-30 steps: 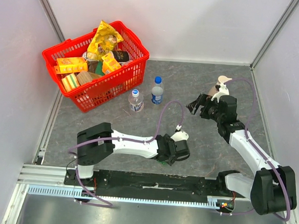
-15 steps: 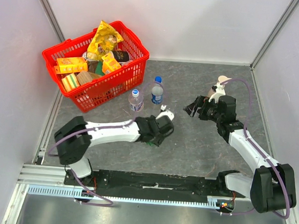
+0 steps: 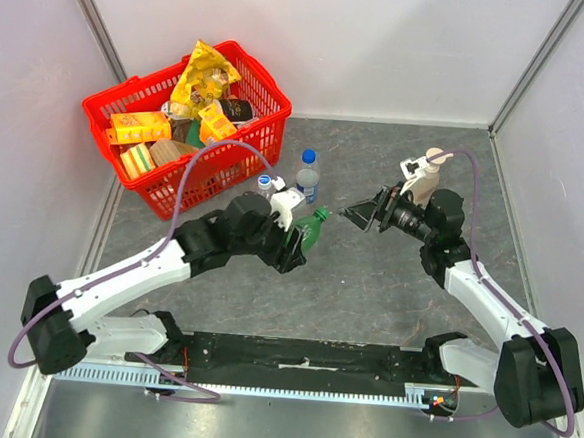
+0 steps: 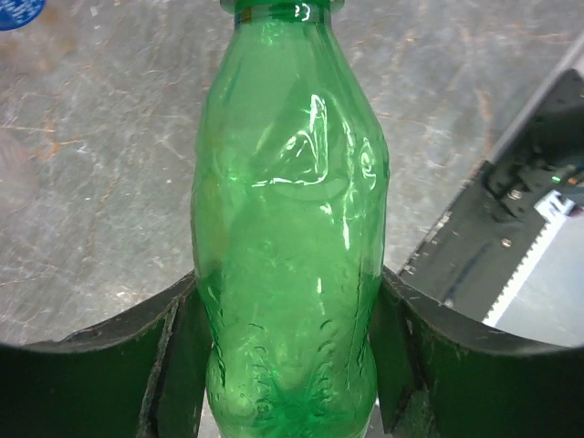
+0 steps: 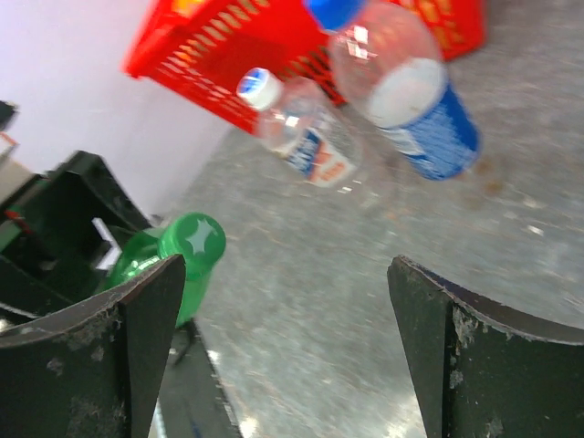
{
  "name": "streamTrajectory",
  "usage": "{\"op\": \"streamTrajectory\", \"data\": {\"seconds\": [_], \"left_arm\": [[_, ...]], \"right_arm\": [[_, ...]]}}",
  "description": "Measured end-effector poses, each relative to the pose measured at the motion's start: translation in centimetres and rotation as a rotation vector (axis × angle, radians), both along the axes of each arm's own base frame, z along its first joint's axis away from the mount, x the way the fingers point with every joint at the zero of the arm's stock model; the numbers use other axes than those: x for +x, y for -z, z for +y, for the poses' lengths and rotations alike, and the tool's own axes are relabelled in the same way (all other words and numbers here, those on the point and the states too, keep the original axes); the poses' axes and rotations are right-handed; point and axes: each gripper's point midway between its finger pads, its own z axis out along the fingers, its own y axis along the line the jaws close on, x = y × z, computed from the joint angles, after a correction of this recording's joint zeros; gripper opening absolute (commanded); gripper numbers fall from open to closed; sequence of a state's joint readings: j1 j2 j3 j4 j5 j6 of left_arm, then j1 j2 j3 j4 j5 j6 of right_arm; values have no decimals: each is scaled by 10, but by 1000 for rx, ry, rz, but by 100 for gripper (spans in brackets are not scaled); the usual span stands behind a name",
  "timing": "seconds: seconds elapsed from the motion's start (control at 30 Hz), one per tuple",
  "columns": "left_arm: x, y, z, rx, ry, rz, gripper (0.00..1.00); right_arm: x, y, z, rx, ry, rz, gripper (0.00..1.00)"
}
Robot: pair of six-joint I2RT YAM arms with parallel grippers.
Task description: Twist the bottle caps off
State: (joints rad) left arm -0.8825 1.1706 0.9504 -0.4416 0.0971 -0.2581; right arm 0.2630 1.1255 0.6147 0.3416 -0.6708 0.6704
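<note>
Seen from above, the left gripper (image 3: 290, 241) is clamped about the body of a green bottle (image 3: 309, 228), holding it tilted off the table (image 3: 367, 294) near the centre, its green cap (image 3: 320, 214) aimed toward one o'clock; the right gripper (image 3: 365, 213), jaws spread wide and empty, faces that cap from close by without touching it; the step in hand looks like the first unscrewing; next, the right jaws would likely need to slip over the cap, close and twist; a clear bottle (image 3: 265, 192) and a blue-labelled bottle (image 3: 308, 180) stand capped at twelve o'clock; a red basket (image 3: 184, 121) of groceries sits at ten o'clock; the table is scuffed grey, enclosed by plain white walls (image 3: 384, 45).
</note>
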Motion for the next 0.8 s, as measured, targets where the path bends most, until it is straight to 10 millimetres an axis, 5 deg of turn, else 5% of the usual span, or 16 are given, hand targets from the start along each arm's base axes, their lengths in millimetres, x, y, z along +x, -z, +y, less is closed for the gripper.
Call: {"op": "streamTrajectory", "data": {"seconds": [0.17, 0.3, 0.47, 0.8], "left_arm": [[-18, -27, 2, -93, 72, -29, 63], [-22, -30, 4, -110, 87, -36, 63], [-24, -28, 4, -104, 101, -34, 62], [-25, -25, 12, -75, 89, -38, 61]], "right_arm": [[-22, -37, 27, 181, -110, -16, 95], [-40, -56, 45, 258, -181, -11, 86], [-53, -67, 59, 315, -237, 19, 81], [-47, -65, 66, 396, -241, 136, 67]]}}
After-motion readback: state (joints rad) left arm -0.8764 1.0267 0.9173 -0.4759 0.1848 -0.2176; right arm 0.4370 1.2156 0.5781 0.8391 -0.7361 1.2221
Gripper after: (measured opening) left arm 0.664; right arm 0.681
